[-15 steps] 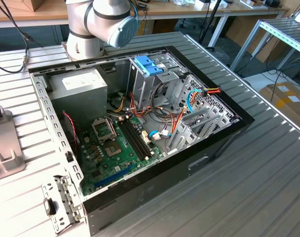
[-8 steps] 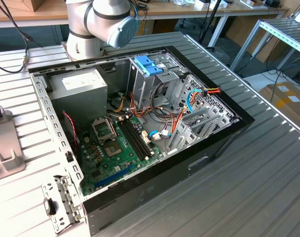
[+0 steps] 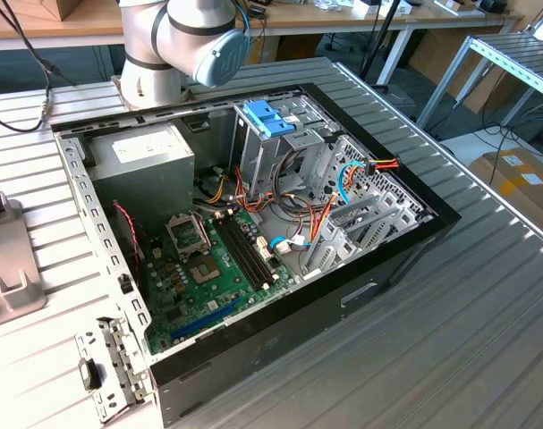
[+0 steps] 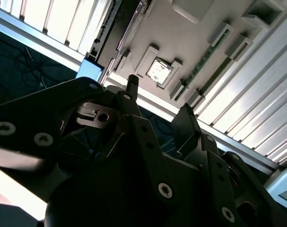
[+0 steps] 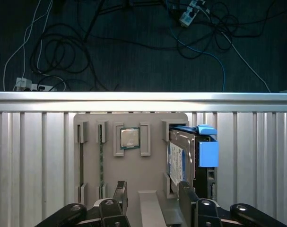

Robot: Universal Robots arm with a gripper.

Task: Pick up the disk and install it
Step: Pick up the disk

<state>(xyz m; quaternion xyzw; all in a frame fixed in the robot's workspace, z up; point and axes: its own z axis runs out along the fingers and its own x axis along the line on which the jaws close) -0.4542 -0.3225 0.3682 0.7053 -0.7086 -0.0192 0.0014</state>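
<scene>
In the first wrist view, the disk (image 5: 177,161) stands on edge in a slot of a grey holder (image 5: 134,172), its white-and-blue label facing the holder's middle and blue plastic pieces on its outer side. My gripper (image 5: 152,198) hangs above the holder, open, with nothing between its black fingers (image 5: 186,191). One finger is close beside the disk's slot and the other is over the holder's middle. In the second wrist view the gripper (image 4: 158,101) is seen from behind, and a blue piece of the disk (image 4: 90,71) shows past it.
An open computer case (image 3: 387,259) lies on the ribbed metal table, holding a drive cage with light-blue handles (image 3: 269,116), a grey power supply (image 3: 141,156) and a green motherboard (image 3: 208,268). A processor chip (image 5: 130,138) sits in the holder. Cables lie on the floor beyond the table edge (image 5: 143,97).
</scene>
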